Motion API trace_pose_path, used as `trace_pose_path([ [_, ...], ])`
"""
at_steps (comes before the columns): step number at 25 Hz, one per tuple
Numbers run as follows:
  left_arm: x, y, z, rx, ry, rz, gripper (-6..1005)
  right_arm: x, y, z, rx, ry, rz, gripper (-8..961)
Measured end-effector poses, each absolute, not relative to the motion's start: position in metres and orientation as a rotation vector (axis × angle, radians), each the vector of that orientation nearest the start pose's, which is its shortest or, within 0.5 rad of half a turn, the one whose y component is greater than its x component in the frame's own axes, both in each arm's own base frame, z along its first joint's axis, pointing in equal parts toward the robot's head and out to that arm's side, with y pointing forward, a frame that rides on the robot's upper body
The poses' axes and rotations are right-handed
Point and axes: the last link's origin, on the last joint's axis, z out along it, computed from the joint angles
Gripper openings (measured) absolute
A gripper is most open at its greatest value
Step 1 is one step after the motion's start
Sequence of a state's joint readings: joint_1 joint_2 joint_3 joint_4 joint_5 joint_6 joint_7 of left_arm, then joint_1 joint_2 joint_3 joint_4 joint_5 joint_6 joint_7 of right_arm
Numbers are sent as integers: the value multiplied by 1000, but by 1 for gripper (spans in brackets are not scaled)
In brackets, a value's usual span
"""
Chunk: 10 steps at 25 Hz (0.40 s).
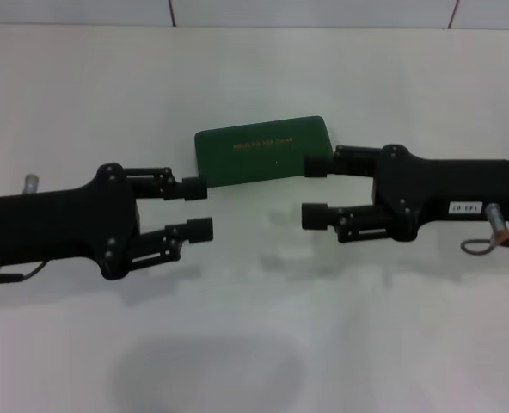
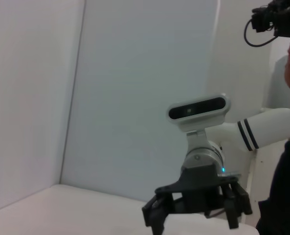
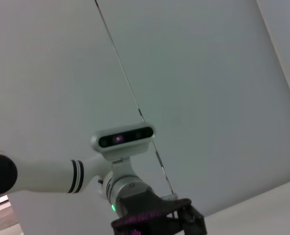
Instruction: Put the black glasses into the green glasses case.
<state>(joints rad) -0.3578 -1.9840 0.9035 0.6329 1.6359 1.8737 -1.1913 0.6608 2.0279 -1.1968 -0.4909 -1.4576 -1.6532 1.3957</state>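
The case lies shut on the tabletop, lid up with its gold lettering showing, at about 12 o'clock from the middle of the head view. The glasses are not visible in any view, so their place cannot be told.

The left gripper hangs at 9 o'clock, its fingers apart and empty, the upper fingertip well above the case's near left corner. The right gripper hangs at 3 o'clock, also spread and empty, its upper fingertip well above the case's right end, not touching it. The two grippers face each other across a bare patch of tabletop. The wrist views show only the opposite arm's gripper, left and right, with walls behind.

The main risk is that the case is closed: nothing can go in until the lid is raised, and a hard clamshell probably slides or spins on the smooth tabletop if one gripper pries while the other fails to pin it. A fingertip lowered near either end could also nudge the case out of line. With the glasses unseen, a sweeping arm could strike or crush the thin frame.
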Motion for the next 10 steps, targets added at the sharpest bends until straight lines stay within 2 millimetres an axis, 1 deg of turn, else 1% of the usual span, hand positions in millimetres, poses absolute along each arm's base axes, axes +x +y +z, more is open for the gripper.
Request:
trace_pose_path([
  [5,-266,267,36,-2788,-332,-1088,486,178,324,-32,-2997,495,1122,808],
  [10,-263,271,36,-2802,-316,-1081,486,178,323,-32,-2999,491,1125,808],
])
